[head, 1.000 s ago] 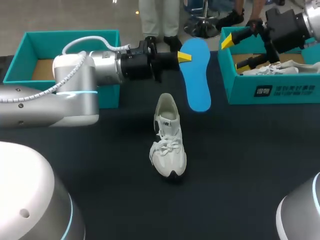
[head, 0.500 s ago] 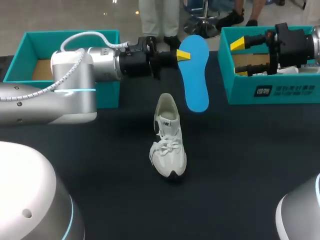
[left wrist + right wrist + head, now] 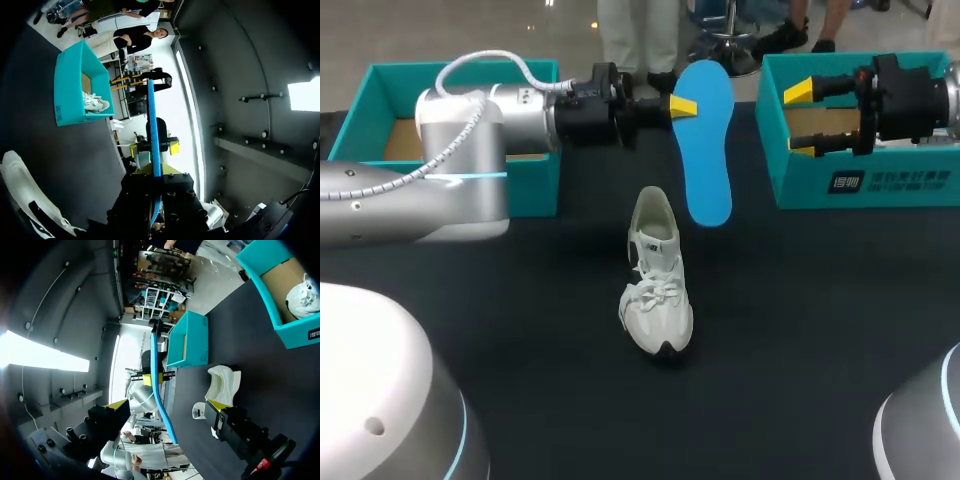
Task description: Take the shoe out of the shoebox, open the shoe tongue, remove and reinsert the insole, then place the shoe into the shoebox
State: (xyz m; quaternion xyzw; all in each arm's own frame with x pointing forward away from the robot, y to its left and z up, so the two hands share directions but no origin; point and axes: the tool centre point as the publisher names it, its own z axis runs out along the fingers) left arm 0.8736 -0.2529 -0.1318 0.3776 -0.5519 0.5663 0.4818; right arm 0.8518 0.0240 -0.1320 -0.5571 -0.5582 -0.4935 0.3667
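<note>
While the left gripper [image 3: 685, 106] pinches the single blue insole [image 3: 708, 150] by its far end, its long axis running twelve to six, one white shoe [image 3: 657, 280] lies mid-table, toe at six. Two teal boxes stand: left box [image 3: 380, 80] at ten o'clock, right box [image 3: 880, 185] at two, holding a second shoe [image 3: 95, 103]. The right gripper [image 3: 802, 118] gapes wide above it.

This looks to me like a robot lab: my left arm [image 3: 460, 175] and right arm [image 3: 925, 95], both bare metal, reach over a dark counter [image 3: 800, 310] carrying two teal shoeboxes [image 3: 865, 185].
</note>
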